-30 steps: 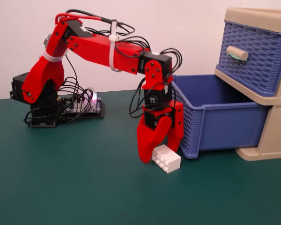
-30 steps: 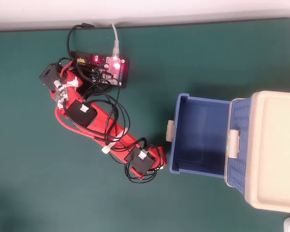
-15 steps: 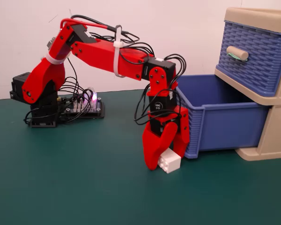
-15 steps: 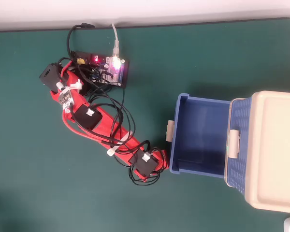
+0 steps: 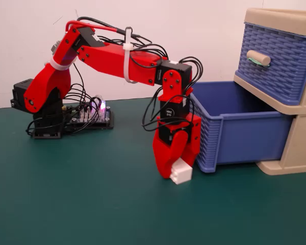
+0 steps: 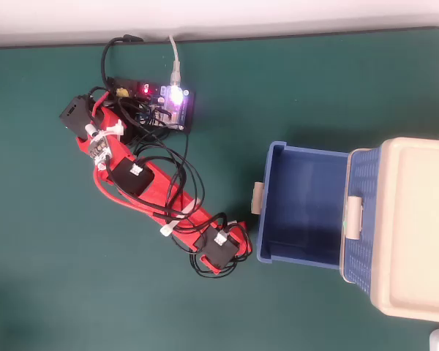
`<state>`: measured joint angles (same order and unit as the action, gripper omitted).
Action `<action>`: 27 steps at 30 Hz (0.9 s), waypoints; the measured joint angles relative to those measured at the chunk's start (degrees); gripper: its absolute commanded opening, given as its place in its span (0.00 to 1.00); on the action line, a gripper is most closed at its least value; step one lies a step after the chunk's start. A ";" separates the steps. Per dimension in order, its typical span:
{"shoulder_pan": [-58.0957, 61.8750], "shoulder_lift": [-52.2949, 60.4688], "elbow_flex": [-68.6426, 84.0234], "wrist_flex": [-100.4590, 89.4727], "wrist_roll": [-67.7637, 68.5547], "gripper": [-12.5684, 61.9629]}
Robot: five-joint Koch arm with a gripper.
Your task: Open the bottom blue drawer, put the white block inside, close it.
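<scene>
The white block (image 5: 182, 173), studs facing the camera, sits low by the green mat, just left of the open drawer's front corner. My red gripper (image 5: 177, 168) points down and is shut on it, one finger (image 5: 166, 159) in front on the left and the other behind on the right. I cannot tell whether the block touches the mat. The bottom blue drawer (image 5: 245, 138) is pulled far out of the beige cabinet (image 5: 301, 148) and looks empty inside (image 6: 301, 208). Its beige handle (image 6: 257, 198) shows from above. In the overhead view the wrist (image 6: 219, 252) hides block and gripper.
The upper blue drawer (image 5: 278, 61) with its beige handle (image 5: 258, 57) is closed above the open one. A lit circuit board (image 6: 161, 102) and the arm's base (image 5: 38, 109) stand at the back left, with loose black cables along the arm.
The gripper came down over the white block and closed on it. The block turned and shifted slightly left, away from the drawer's corner. The drawer has not moved.
</scene>
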<state>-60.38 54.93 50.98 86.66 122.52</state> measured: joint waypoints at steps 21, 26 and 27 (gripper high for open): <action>-10.46 25.84 -17.14 10.81 25.75 0.06; -19.16 18.81 -21.01 10.72 31.38 0.06; -19.78 17.40 -21.45 10.81 31.99 0.06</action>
<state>-80.16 72.33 29.53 97.47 154.51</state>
